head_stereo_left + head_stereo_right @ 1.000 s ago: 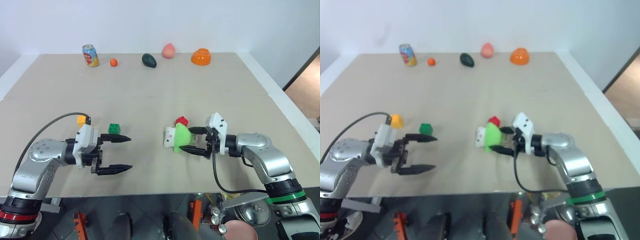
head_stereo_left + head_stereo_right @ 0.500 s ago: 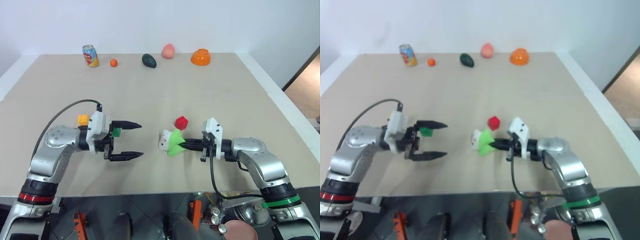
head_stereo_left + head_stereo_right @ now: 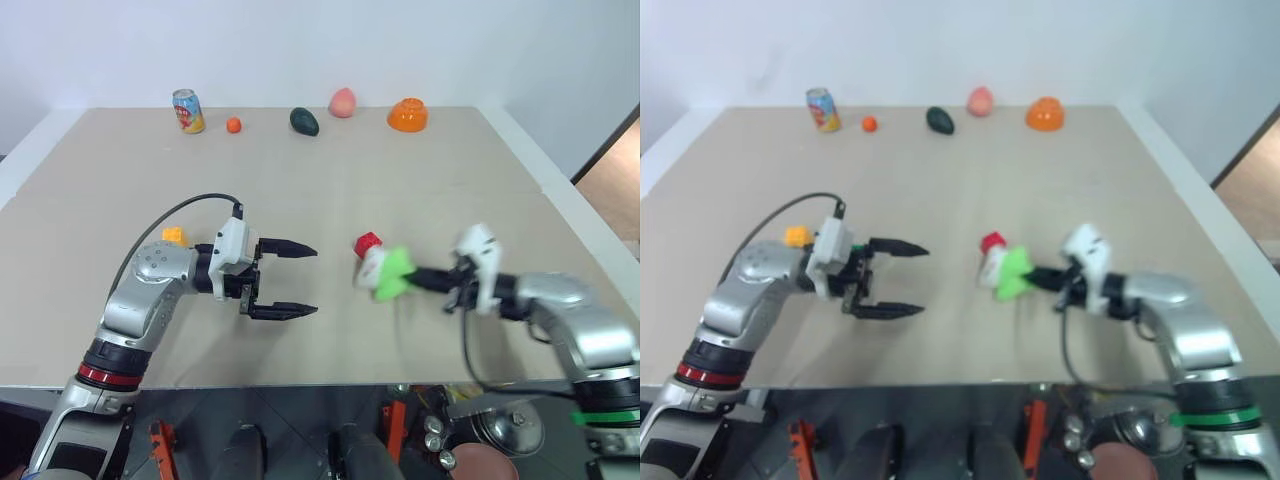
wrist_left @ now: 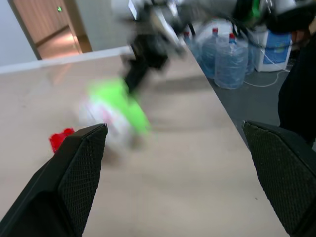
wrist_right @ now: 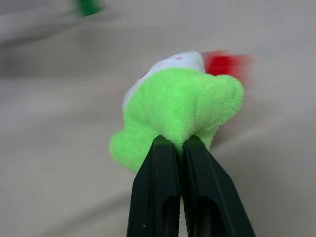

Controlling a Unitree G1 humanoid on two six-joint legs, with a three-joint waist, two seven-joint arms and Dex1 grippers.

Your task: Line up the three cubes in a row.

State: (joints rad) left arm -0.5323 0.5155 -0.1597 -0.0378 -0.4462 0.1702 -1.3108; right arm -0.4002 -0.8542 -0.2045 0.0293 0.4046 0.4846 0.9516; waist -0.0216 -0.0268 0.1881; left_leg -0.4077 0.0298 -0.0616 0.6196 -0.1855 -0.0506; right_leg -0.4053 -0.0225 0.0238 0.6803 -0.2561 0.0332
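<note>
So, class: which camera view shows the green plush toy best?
The right wrist view: the plush toy sits close and large, pinched by the right gripper. Both eye views show it small beside the red cube; the left wrist view shows it smeared.

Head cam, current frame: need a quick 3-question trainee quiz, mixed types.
1. True or false: the right hand is shut on the green plush toy.
2. Which cube lies closest to the plush toy? A) red cube B) yellow-orange cube C) green cube
3. Fill in: the left hand is ____ and holds nothing.

Key:
1. True. The black fingers pinch a fold of the plush.
2. A. The red cube sits right beside the toy on the table; the yellow-orange one lies behind the left arm.
3. open
</note>
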